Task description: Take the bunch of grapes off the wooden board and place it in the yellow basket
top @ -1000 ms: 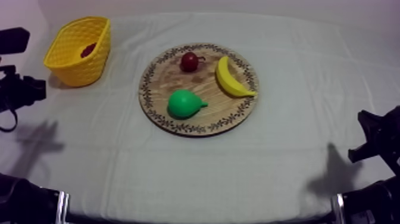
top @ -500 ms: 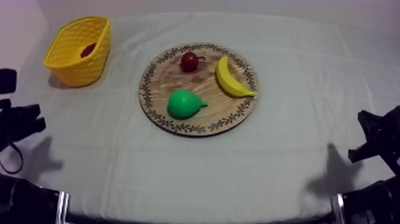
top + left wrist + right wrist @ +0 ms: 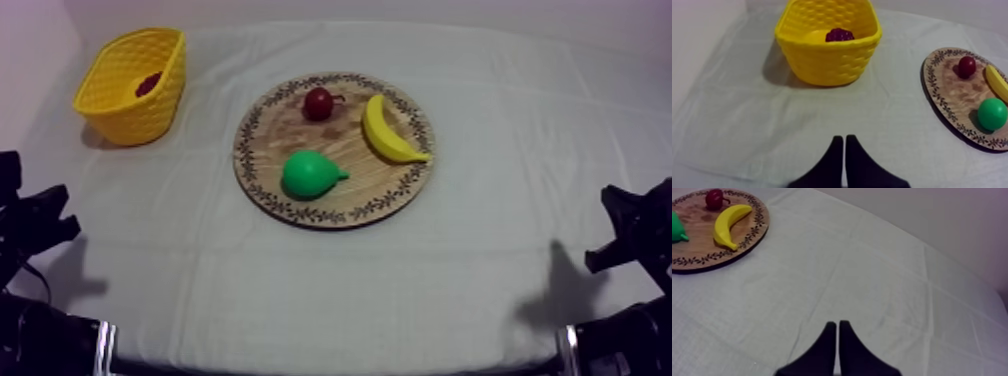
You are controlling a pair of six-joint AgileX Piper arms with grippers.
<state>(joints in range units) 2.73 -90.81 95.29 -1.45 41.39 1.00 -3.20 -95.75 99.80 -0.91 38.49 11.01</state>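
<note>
Both grippers are at their own table edges, w/ nothing between the fingers; left gripper (image 3: 843,138) is showing its two black fingers pressed together as a narrow wedge, clenched on nothing; right gripper (image 3: 837,323) is doing the same over bare cloth (image 3: 872,288). Bunch of grapes (image 3: 839,34) is lying inside the yellow basket (image 3: 822,65), on its floor toward the near wall, not on the wooden board (image 3: 268,135); judging by that layout, the placing step is looking done, and no new grasp is looking needed.

Key relation: grapes are lying straight ahead of the left gripper, beyond the basket's near wall, w/ open cloth between; basket is standing at the left arm's side, so left arm is by far the nearer; right gripper is sitting well apart from it, across the board.

Long axis: cluster is seeming a bit wider across the basket than deep, but the rim is hiding its lower part, so can't say for sure.

Looks: grapes are showing as a dark maroon, knobbly clump, small against the basket.

Board is sitting approx. mid-table, carrying a green pear (image 3: 310,174), a banana (image 3: 390,130) and a small red fruit (image 3: 319,103), each apart from the others.
</note>
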